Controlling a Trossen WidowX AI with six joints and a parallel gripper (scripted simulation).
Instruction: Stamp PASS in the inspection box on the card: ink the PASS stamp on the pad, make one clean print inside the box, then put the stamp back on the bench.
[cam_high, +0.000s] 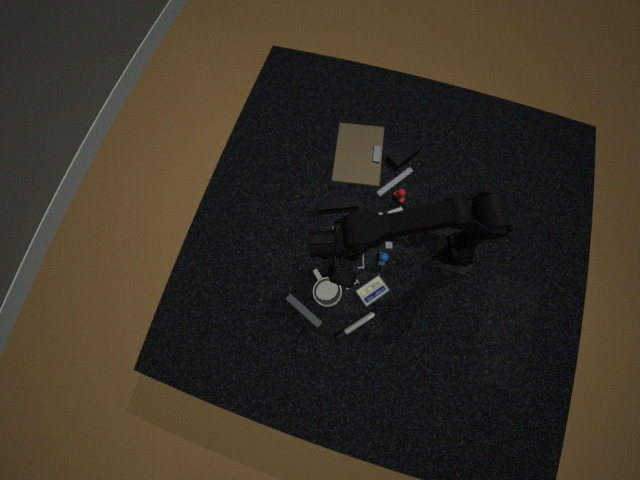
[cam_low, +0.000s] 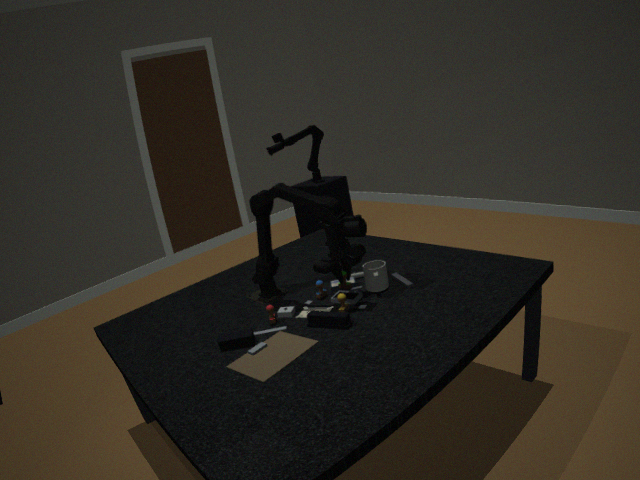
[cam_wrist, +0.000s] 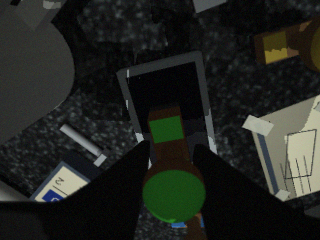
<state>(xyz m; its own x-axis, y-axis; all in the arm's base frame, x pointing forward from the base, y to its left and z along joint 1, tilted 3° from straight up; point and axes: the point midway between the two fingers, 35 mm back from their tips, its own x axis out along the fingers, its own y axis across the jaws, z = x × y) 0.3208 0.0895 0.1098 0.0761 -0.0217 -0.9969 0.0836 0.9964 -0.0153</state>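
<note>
- Stamp with the green knob (cam_low: 343, 274) (cam_wrist: 174, 195): clamped in my claw (cam_high: 342, 273) (cam_low: 343, 268) (cam_wrist: 171, 149), knob toward the wrist camera, low in the centre of the wrist frame.
- Black table (cam_high: 465, 361) (cam_low: 413, 335): supports the work items; it fills most of the top frame.
- My arm (cam_high: 413, 219) (cam_low: 302, 196): extends from right of centre to the middle of the top frame.
- Brown sheet (cam_high: 356, 155) (cam_low: 273, 356): lies flat, above centre in the top frame, with a small pale block (cam_high: 376, 153) (cam_low: 257, 348) on it.
- Card (cam_wrist: 300, 112): at the right edge of the wrist frame, carrying a drawn box with lines across its lower part. Pale tabs sit at its visible corners.
- Mug (cam_high: 327, 291) (cam_low: 375, 279) (cam_wrist: 30, 75): upright, at the upper left of the wrist frame.
- Ink pad (cam_low: 336, 298) (cam_wrist: 200, 65): grey rim, dark interior, upper centre of the wrist frame. The stamp's far end overlaps the interior in this view; contact cannot be determined.
- Blue-and-cream box (cam_high: 372, 290) (cam_wrist: 65, 185): lower left of the wrist frame.
- Other stamps: red-knobbed stamp (cam_high: 399, 194) (cam_low: 270, 313), left of the blue-knobbed stamp (cam_low: 320, 289) in the exterior frame; yellow-knobbed stamp (cam_low: 341, 301) (cam_wrist: 315, 47), upper right of the wrist frame.
</note>
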